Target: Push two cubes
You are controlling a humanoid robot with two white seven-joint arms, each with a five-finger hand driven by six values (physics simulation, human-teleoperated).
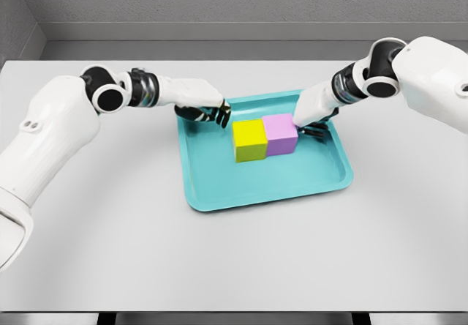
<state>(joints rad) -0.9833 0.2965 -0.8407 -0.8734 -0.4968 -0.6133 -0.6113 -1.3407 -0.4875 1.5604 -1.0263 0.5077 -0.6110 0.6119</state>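
Observation:
A yellow cube (250, 140) and a pink cube (281, 135) stand side by side, touching, in the middle of a teal tray (219, 186). My left hand (208, 113) hovers over the tray's back left part with its fingers curled, a small gap left of the yellow cube. My right hand (313, 120) rests against the right side of the pink cube, its fingers curled and holding nothing.
The tray lies on a pale grey table (95, 252) that stops short of a grey wall at the back. Both white arms stretch in from the sides over the tabletop.

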